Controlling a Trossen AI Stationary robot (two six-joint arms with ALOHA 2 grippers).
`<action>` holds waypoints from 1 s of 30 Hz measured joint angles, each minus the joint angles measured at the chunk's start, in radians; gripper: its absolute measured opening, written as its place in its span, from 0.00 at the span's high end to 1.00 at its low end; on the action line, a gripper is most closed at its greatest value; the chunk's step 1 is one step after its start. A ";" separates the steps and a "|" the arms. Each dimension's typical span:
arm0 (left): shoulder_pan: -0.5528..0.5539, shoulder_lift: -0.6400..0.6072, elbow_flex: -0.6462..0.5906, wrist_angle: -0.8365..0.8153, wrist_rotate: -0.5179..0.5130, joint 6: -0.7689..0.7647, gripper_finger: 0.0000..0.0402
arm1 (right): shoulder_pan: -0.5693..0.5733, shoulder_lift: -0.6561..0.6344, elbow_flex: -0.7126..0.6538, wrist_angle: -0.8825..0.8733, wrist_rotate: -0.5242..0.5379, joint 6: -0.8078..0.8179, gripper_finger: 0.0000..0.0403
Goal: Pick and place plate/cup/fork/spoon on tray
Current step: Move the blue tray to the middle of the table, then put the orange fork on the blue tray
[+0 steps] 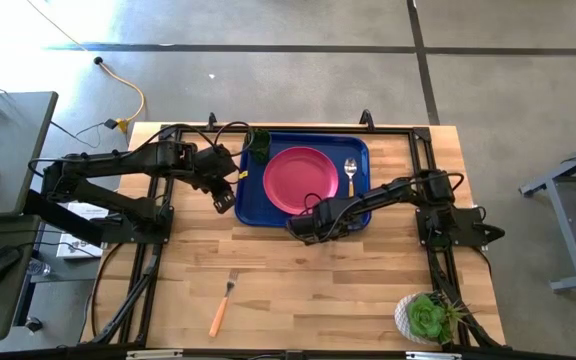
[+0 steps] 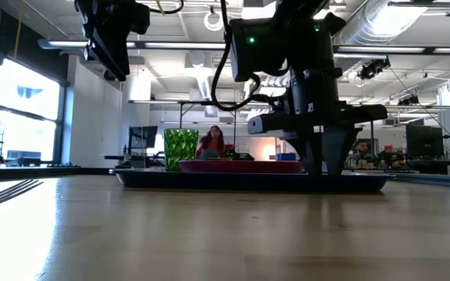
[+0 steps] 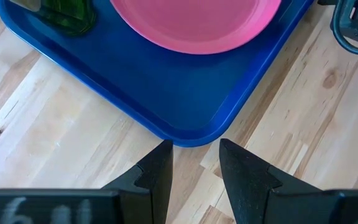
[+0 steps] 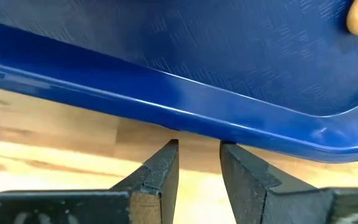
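Note:
The blue tray [image 1: 253, 205] lies at the table's far middle. On it lie the pink plate [image 1: 301, 180], the green cup [image 1: 258, 143] in its far left corner, and the orange-handled spoon [image 1: 350, 172] along its right side. The fork [image 1: 223, 305] lies on the bare wood near the front edge. My left gripper [image 3: 194, 155] is narrowly open and empty, raised above the table just off the tray's near left corner [image 3: 191, 134]. My right gripper [image 4: 197, 152] is narrowly open and empty, low at the tray's near rim [image 4: 185, 115]. My right gripper's fingertips [image 4: 169, 149] stand right at the tray's near rim, coming from the table's near side. I cannot tell whether they touch it. Nothing is between the fingers.
A succulent in a white pot [image 1: 428, 318] stands at the near right corner. Black frame rails run along the table's left and right sides. Open wood lies between the tray and the fork. People sit in the room beyond the table in the low view.

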 joint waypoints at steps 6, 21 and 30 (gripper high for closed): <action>0.000 0.000 0.000 0.000 -0.005 0.000 0.70 | -0.023 0.000 0.000 0.001 0.020 -0.025 0.73; 0.000 0.000 0.000 0.000 -0.005 0.002 0.70 | -0.065 0.000 0.000 0.001 0.029 -0.079 0.73; 0.000 0.000 0.000 -0.001 -0.005 0.002 0.70 | -0.035 0.000 0.000 0.007 -0.014 -0.057 0.73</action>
